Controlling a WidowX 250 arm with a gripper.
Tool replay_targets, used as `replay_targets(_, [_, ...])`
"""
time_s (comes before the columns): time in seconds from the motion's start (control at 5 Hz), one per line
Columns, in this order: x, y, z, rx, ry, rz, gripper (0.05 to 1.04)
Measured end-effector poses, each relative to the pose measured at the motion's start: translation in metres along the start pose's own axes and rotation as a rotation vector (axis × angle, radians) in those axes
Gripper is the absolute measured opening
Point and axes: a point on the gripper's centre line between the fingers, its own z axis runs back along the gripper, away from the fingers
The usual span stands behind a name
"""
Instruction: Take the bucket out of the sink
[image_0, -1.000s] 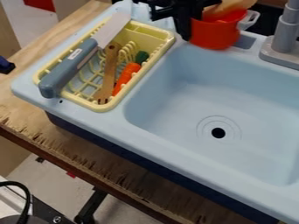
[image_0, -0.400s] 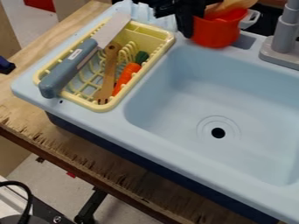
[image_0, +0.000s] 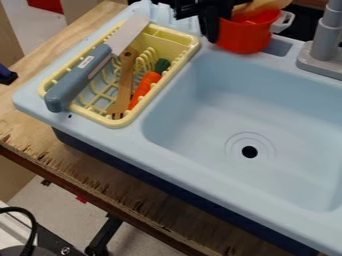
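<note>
You've got the red bucket (image_0: 244, 37) up at the far rim of the sink (image_0: 260, 112), outside the basin, with the faucet (image_0: 319, 50) to its right. So going by the task, I'd call this pretty much done bar a clean finish. The black gripper (image_0: 210, 27) is right up against the bucket's left side, but I can't tell whether it's clamped on or already let go, so check that before you pull away.

What could bite you: if the bucket's only partly on the flat part of the rim, a release could tip it near-side and drop it back in. If the grip catches as you back off, you'd drag it left into the yellow dish rack (image_0: 184, 42). A sideways bump to the right could knock its pale handle (image_0: 285, 21) against the faucet. Some wooden-looking stuff (image_0: 264, 6) shows at the bucket's far side, can't tell if it's inside or behind, so don't snag it.

As for the surface, the light blue sink sits on a plywood table (image_0: 87, 172) with a splintered near edge. Past that you've got pale floor (image_0: 57, 192), a black cable (image_0: 30, 225) in the near left corner, and something red (image_0: 45, 5) on the far left.
</note>
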Motion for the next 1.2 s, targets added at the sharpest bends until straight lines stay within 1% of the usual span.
replay_targets(0.2, [-0.001,0.002,-0.001,0.018,0.012,-0.002,0.206])
replay_targets(0.4, [-0.001,0.003,-0.001,0.022,0.011,-0.009,0.445])
replay_targets(0.6, [-0.002,0.003,-0.001,0.025,0.015,-0.013,0.741])
replay_targets(0.8, [-0.002,0.002,0.001,0.022,0.024,-0.017,0.979])
replay_targets(1.0, [-0.003,0.006,0.005,0.016,0.045,-0.017,0.997])
replay_targets(1.2, [-0.003,0.011,0.029,-0.027,0.032,-0.017,0.997])
